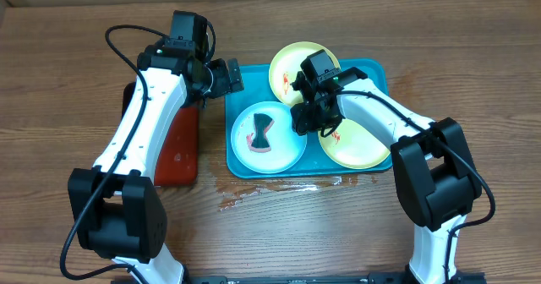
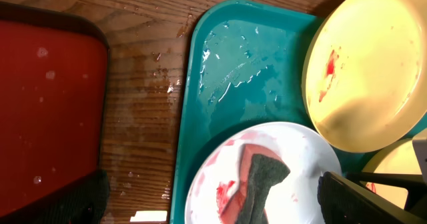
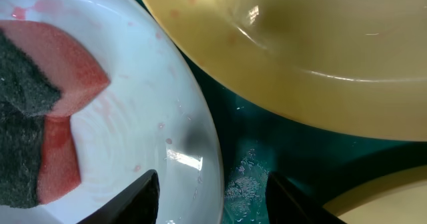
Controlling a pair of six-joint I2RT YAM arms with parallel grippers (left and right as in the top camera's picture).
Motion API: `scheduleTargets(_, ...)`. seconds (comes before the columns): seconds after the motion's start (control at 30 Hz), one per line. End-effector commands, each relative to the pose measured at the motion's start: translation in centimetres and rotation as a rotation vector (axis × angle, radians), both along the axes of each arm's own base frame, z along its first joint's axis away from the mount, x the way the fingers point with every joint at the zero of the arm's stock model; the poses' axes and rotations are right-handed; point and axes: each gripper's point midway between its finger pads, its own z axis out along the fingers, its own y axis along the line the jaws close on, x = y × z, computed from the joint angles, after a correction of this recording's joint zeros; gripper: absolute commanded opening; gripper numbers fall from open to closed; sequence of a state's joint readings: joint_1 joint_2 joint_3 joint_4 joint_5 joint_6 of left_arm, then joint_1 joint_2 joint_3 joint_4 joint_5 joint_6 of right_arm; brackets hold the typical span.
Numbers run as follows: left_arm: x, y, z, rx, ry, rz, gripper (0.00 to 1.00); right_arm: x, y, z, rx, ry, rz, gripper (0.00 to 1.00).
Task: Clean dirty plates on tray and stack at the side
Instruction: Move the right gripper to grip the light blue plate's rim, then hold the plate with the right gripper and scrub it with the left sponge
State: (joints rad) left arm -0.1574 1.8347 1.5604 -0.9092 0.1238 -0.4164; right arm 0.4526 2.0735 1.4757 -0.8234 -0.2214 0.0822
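Now your right gripper (image 3: 212,184), half open and empty, straddles the rim of the light blue plate (image 3: 147,104); the sponge (image 3: 40,104) lies just left, nearer than your open left gripper (image 2: 213,192).

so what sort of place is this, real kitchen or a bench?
Likely a lab bench staged for dishwashing, not a kitchen: a wooden table, smeared plates on a wet turquoise tray, and a sponge lying on the light blue plate.
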Motion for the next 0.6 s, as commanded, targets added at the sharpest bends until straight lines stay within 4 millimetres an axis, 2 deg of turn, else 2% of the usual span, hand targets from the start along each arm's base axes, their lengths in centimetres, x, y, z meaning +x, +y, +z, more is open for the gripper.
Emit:
scheduleTargets(0.0, 0.3, -0.3, 1.0, -0.01, -0.022, -0.007, 1.0, 0.3, 0.2, 0.1, 0.006, 0.005, -0.017, 0.53)
scheduleTargets(0.07, 0.1, -0.4, 0.8, -0.01, -0.011, -0.011, 0.96, 0.2, 0.2, 0.1, 0.004, 0.012, -0.025, 0.49)
scheduleTargets(0.13, -0.5, -1.0, 0.5, -0.02, 0.009, -0.025, 0.86, 0.0, 0.1, 0.0, 0.001, 0.02, -0.029, 0.45)
scheduleTargets(0.27, -2.3, -3.6, -1.1, -0.06, 0.065, -0.09, 0.59, 0.2, 0.1, 0.0, 0.005, 0.018, -0.043, 0.32)
scheduleTargets(0.4, -3.6, -5.4, -3.0, -0.052, 0.103, -0.14, 0.46, 0.1, 0.1, 0.0, 0.004, 0.021, -0.046, 0.24)
scheduleTargets(0.43, -4.1, -6.2, -3.9, -0.048, 0.113, -0.162, 0.45, 0.0, 0.1, 0.0, 0.002, 0.026, -0.046, 0.21)
scheduleTargets(0.47, -4.6, -7.0, -4.8, -0.046, 0.123, -0.177, 0.55, -0.1, 0.0, 0.0, 0.0, 0.032, -0.05, 0.19)
scheduleTargets(0.5, -4.7, -7.2, -5.2, -0.045, 0.128, -0.179, 0.58, -0.1, 0.0, 0.0, -0.001, 0.035, -0.052, 0.18)
scheduleTargets(0.57, -4.9, -7.5, -6.0, -0.044, 0.14, -0.182, 0.58, -0.2, 0.0, 0.0, -0.002, 0.039, -0.059, 0.17)
